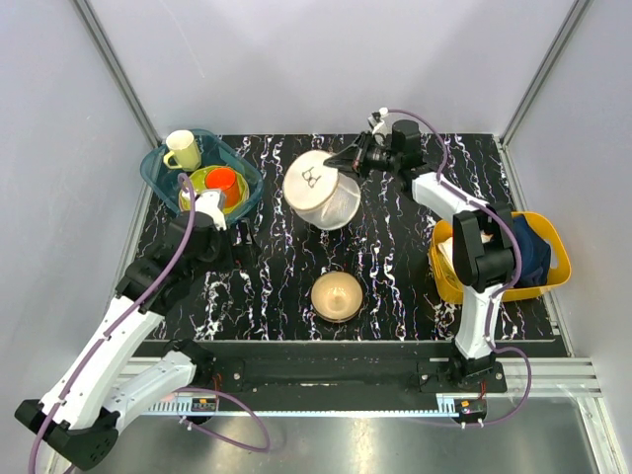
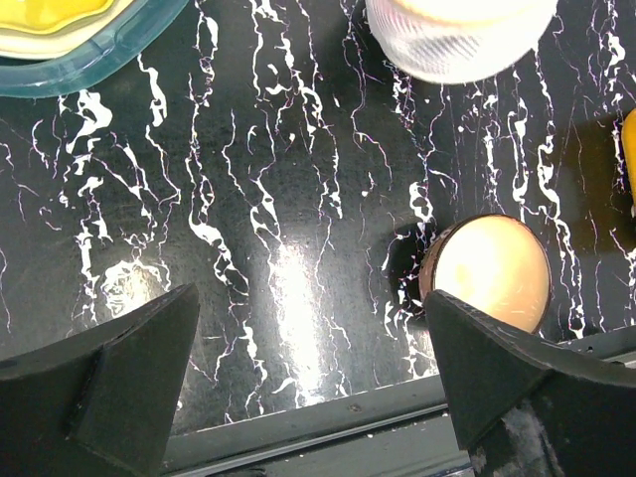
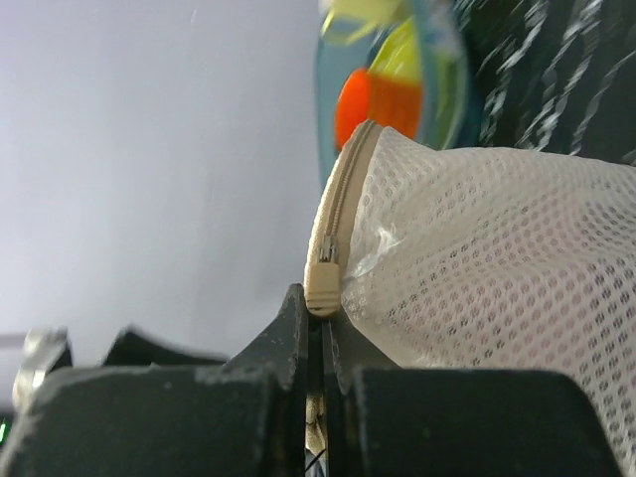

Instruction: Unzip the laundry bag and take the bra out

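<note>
The laundry bag (image 1: pixel 321 193) is a cream-white mesh drum at the back middle of the table, its round lid with the bra drawing tilted up. It also shows in the left wrist view (image 2: pixel 457 40). My right gripper (image 1: pixel 343 161) (image 3: pixel 316 316) is at the bag's back right rim, shut on the beige zip pull (image 3: pixel 324 283) beside the mesh (image 3: pixel 497 248). My left gripper (image 1: pixel 225 245) (image 2: pixel 313 397) hangs open and empty over the table's left side, apart from the bag. The bra is hidden.
A bronze bowl (image 1: pixel 336 294) (image 2: pixel 492 268) sits near the front middle. A teal basin (image 1: pixel 156 170) (image 2: pixel 99 60) with a cup and plates stands back left. A yellow basket (image 1: pixel 441 278) with dark blue and white cloths stands at the right.
</note>
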Action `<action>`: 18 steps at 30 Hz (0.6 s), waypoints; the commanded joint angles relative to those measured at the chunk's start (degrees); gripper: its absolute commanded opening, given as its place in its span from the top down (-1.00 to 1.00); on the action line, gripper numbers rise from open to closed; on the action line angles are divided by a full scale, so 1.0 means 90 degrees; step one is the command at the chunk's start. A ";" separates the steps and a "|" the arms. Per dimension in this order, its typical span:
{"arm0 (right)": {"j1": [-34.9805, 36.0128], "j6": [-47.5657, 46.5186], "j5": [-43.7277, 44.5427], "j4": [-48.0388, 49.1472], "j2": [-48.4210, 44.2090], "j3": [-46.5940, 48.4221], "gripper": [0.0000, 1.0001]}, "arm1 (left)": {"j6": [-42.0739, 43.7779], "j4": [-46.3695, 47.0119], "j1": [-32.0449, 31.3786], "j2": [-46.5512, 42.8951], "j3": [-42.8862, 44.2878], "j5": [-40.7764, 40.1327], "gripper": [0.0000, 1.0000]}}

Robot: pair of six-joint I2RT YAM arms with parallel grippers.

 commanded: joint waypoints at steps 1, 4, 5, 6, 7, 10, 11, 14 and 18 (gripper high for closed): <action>-0.0040 -0.0346 -0.2781 0.0688 -0.0102 -0.0442 1.00 | -0.0301 -0.0102 0.0038 -0.0030 0.0216 -0.0198 -0.98; -0.0040 -0.1892 -0.2826 -0.1160 0.0025 -0.0054 1.00 | -0.0321 -0.0045 0.0038 -0.0020 0.0216 -0.0091 -0.98; -0.0049 -0.2482 -0.2398 -0.2105 0.0083 0.0190 1.00 | -0.0321 0.0024 0.0038 0.0019 0.0206 -0.0100 -0.98; -0.0030 -0.2932 -0.1727 -0.3787 0.0122 0.0830 0.79 | -0.0350 0.0053 0.0038 0.0067 0.0187 -0.0178 -0.98; -0.0020 -0.3343 -0.0367 -0.4239 0.0142 0.1049 -0.01 | -0.0350 0.0073 0.0028 0.0135 0.0167 -0.0246 -0.98; -0.0010 -0.3143 0.1295 -0.4508 -0.0159 0.1023 -0.65 | -0.0428 0.0024 0.0038 0.0565 0.0196 -0.0238 -0.98; -0.0010 -0.3007 0.1578 -0.4372 -0.0528 0.0868 -0.68 | -0.0515 0.0044 0.0038 0.0759 0.0216 -0.0150 -0.98; -0.0010 -0.2537 0.2409 -0.3406 -0.1484 -0.0476 -0.88 | -0.0662 0.0365 0.0038 0.0917 0.0206 0.0056 -0.98; 0.0009 -0.2595 0.3666 -0.3285 -0.2249 -0.1057 -0.92 | -0.0790 0.1087 0.0028 0.1510 0.0254 0.0095 -0.98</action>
